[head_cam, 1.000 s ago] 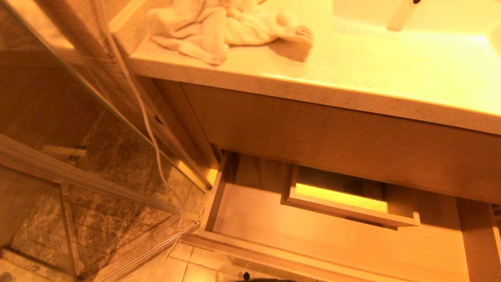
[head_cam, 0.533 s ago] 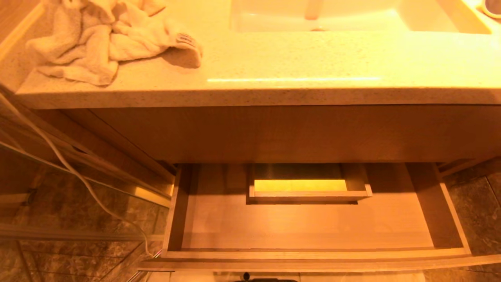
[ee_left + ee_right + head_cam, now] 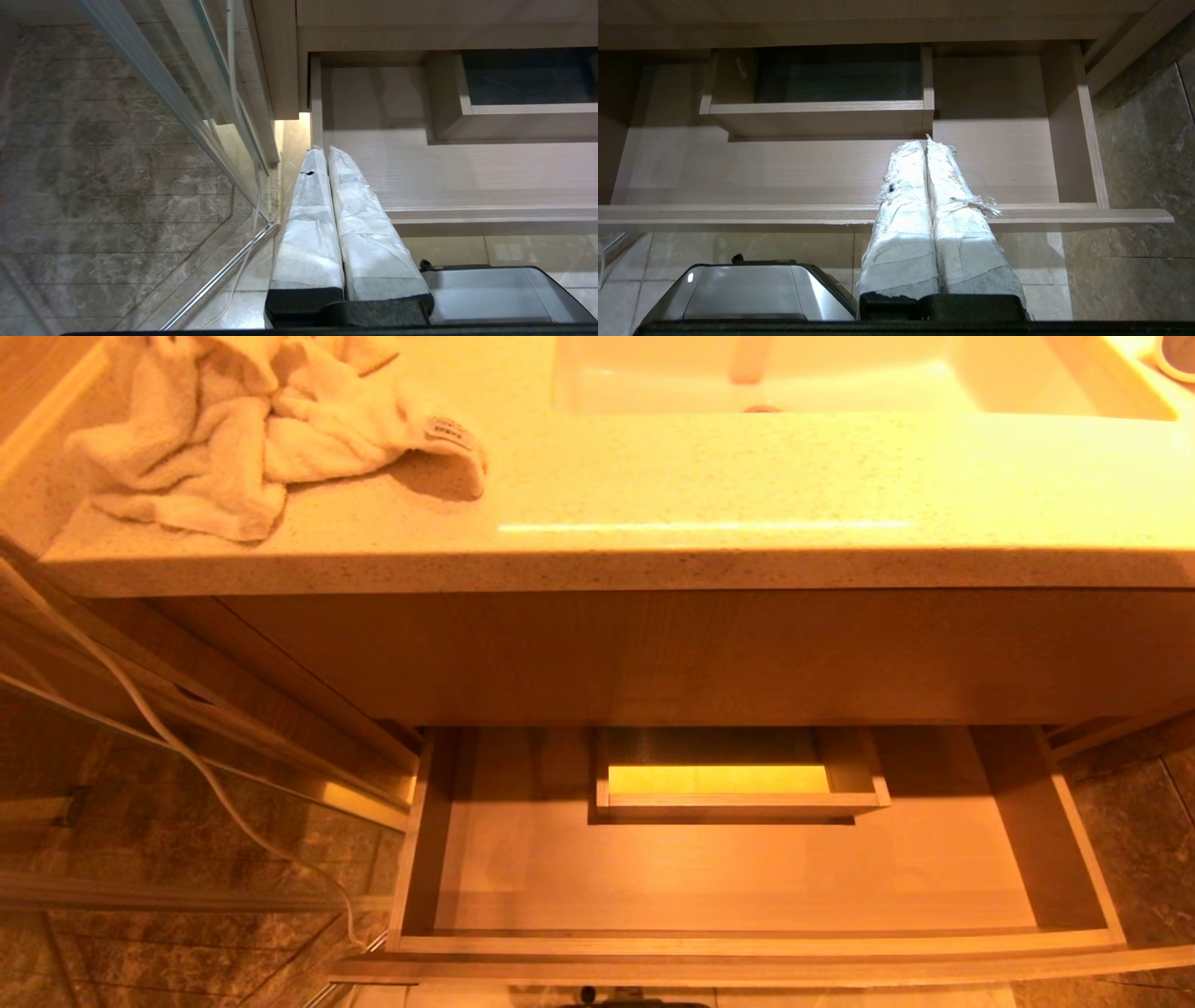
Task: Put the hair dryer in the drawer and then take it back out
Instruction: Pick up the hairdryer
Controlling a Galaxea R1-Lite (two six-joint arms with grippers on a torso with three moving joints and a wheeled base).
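Note:
The drawer (image 3: 728, 873) stands pulled out below the vanity, wide and shallow, light wood grain. Nothing lies on its floor, and a boxed rectangular cut-out (image 3: 738, 775) sits at its back. The hair dryer is out of view in every frame. My left gripper (image 3: 323, 150) is shut and holds nothing; it hangs in front of the drawer's (image 3: 467, 172) left corner. My right gripper (image 3: 924, 142) is shut and holds nothing too, hanging in front of the right half of the drawer (image 3: 784, 163). Neither gripper shows in the head view.
A crumpled towel (image 3: 233, 429) lies on the speckled countertop (image 3: 747, 504), left of the sink (image 3: 840, 373). A white cord (image 3: 187, 756) hangs down beside the glass shower panel (image 3: 140, 821) on the left. The robot's silver base (image 3: 747, 289) sits low before the drawer.
The whole head picture swung during the first half second, so the camera turned to face the drawer squarely. Since then it has barely shifted. Nothing in the scene moved.

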